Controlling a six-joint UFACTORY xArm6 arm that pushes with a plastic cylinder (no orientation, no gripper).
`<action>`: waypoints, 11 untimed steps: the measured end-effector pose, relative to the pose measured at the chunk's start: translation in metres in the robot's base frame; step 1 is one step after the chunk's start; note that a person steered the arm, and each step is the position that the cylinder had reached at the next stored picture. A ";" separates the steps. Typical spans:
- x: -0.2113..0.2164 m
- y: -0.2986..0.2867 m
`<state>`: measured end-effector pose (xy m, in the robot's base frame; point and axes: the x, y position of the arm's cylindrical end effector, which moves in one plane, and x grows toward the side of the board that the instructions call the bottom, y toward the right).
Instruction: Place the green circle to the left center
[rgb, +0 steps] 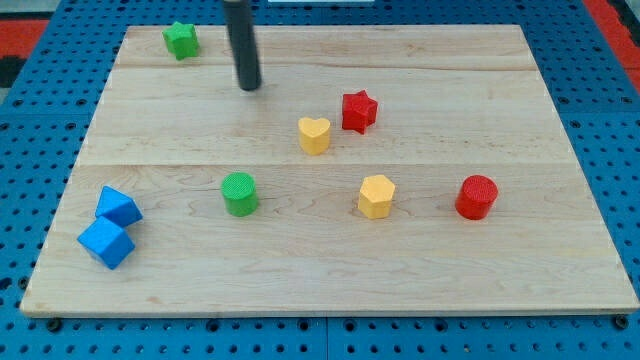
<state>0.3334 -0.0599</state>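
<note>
The green circle (239, 193), a short green cylinder, stands on the wooden board (330, 270) left of the middle, toward the view's bottom. My tip (249, 87) touches the board near the view's top, well above the green circle and slightly to its right. The tip is apart from every block; the nearest is the green star (181, 40) to its upper left.
A yellow heart (314, 134) and a red star (358, 110) sit near the middle. A yellow hexagon (376, 196) and a red cylinder (476, 197) lie to the right. Two blue blocks (118, 207) (106, 243) touch at the lower left.
</note>
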 end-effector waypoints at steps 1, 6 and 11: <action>0.046 0.028; 0.130 -0.074; 0.090 -0.194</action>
